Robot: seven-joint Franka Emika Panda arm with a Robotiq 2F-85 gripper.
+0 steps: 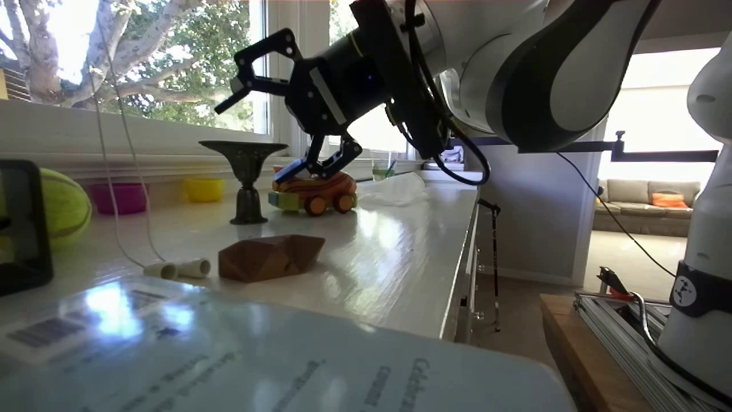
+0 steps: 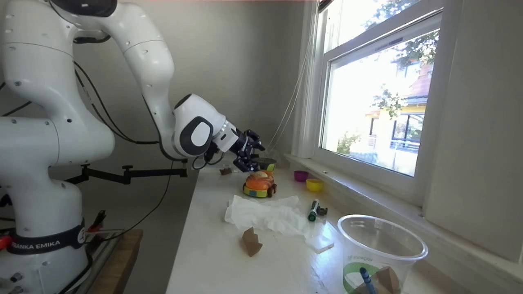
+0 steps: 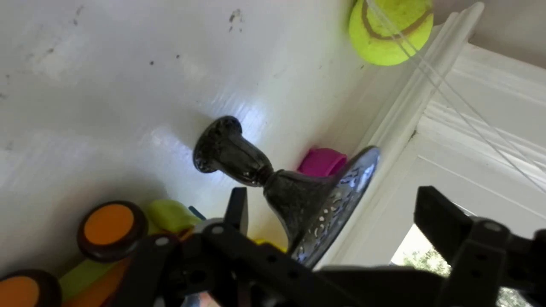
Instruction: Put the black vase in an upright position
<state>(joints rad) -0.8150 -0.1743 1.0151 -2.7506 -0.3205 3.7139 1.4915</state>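
The black vase (image 1: pixel 247 200) stands upright on its base on the white counter, with its flared rim on top. It also shows in the wrist view (image 3: pixel 294 196), where it looks slanted because the camera is tilted. In an exterior view (image 2: pixel 266 161) only its dark rim shows, behind the gripper and toy vehicle. My gripper (image 1: pixel 250 143) is open and empty, tilted down at the vase's rim height. In the wrist view, my gripper's fingers (image 3: pixel 332 209) are spread wide, with part of the rim in the gap between them. I see no clear contact.
An orange toy vehicle (image 1: pixel 320 193) stands close beside the vase, under the lower finger. A purple cup (image 1: pixel 123 197) and a yellow cup (image 1: pixel 204 190) are by the window sill. A brown faceted piece (image 1: pixel 269 257), hanging cords (image 1: pixel 123 103) and a tennis ball (image 3: pixel 390 32) are nearby.
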